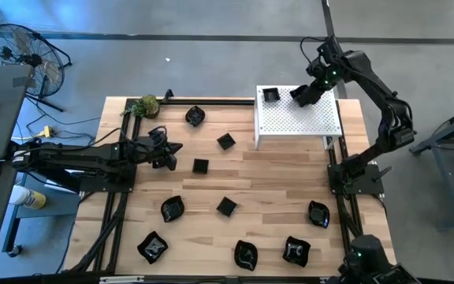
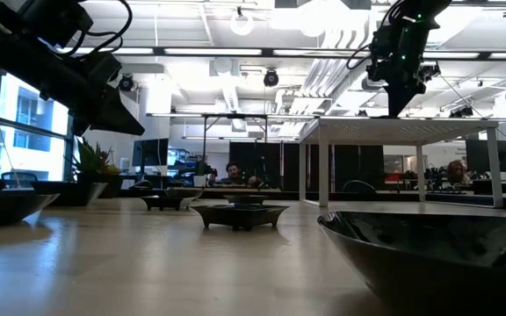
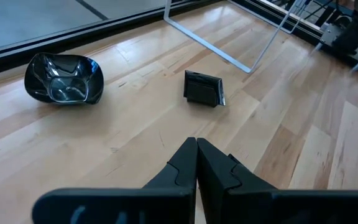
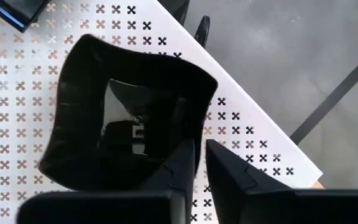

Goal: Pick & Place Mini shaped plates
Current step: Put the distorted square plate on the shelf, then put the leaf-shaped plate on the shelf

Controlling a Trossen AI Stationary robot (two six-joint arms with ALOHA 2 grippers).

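Wooden slat table (image 1: 274, 181), pale boards, dark frame rails on its left and right sides. Grey floor around it; low view looks into an open office with ceiling lights and seated people far behind.

Right gripper (image 1: 304, 94) is over the white perforated stand (image 1: 298, 118) at the table's far right. Its fingers are pinched on the rim of a square-ish black plate (image 4: 126, 112), 1 finger inside the rim and 1 outside. I cannot tell whether the held plate touches the perforated top. Another black dish (image 1: 271, 95) already sits on the stand's far left corner.

Remaining dishes lie scattered on the wood:
- wavy bowl (image 1: 195, 117) near the far edge, and small square (image 1: 225, 141) beside the stand
- 2 more small squares mid-table (image 1: 200, 166) and (image 1: 226, 206)
- rounded dish (image 1: 171, 208) left of centre
- near row: (image 1: 153, 247), (image 1: 245, 254), (image 1: 295, 250); 1 more at right (image 1: 318, 213)

Left gripper (image 3: 196, 155) hovers above bare wood at the table's left, fingers pressed together, empty. Ahead of it in the left wrist view are the glossy wavy bowl and a small square dish.

Green leafy ball (image 1: 146, 106) sits at the far left corner. Floor fan (image 1: 22, 47) stands off the table, far left. Stand legs and the dishes break up the open surface.
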